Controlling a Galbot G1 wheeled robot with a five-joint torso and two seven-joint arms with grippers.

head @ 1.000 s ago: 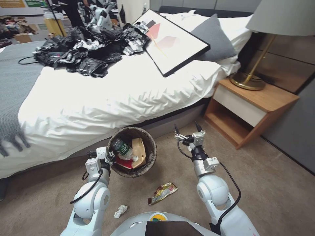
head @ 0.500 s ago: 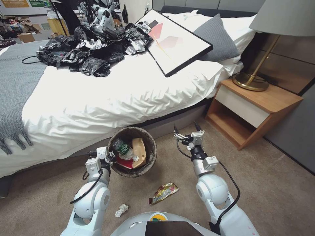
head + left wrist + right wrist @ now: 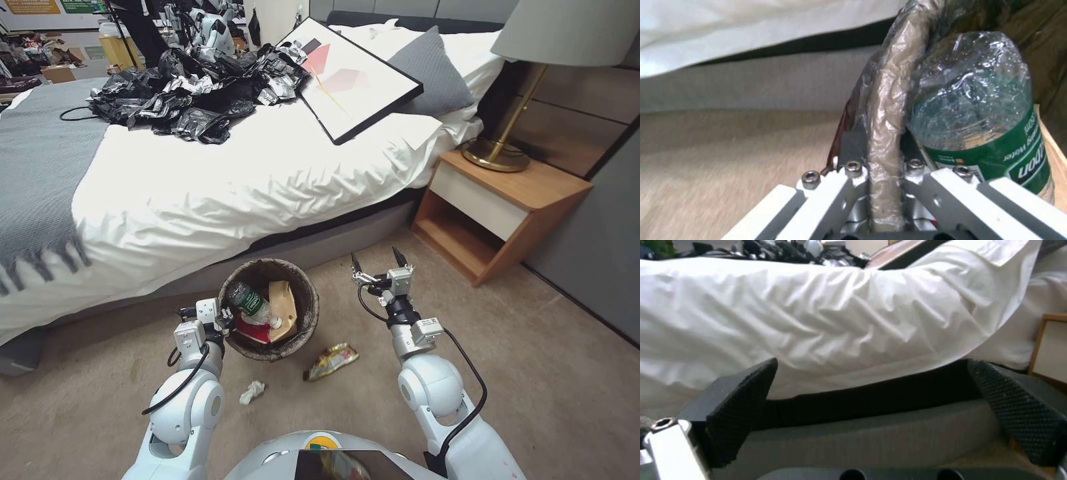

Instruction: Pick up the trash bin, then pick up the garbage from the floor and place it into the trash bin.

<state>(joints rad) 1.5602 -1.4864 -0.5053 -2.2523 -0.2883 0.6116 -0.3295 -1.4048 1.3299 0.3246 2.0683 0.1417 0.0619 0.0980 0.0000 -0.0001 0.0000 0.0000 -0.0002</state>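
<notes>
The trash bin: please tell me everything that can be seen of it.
The trash bin is a small round bucket, upright, with a crinkled dark liner folded over its rim. The left gripper is clamped on that rim. It sits beside the bed. Inside lie a green-labelled bottle, a tan paper bag and red packets.

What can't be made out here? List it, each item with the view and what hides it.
- Trash bin bottom, head view: covered by the bottle, paper bag and red packet.
- Left gripper fingertips, left wrist view: the liner-wrapped rim they clamp covers them.
- Wrapper print, head view: too small.
- Floor under the open right gripper, right wrist view: cut off by the edge.
</notes>
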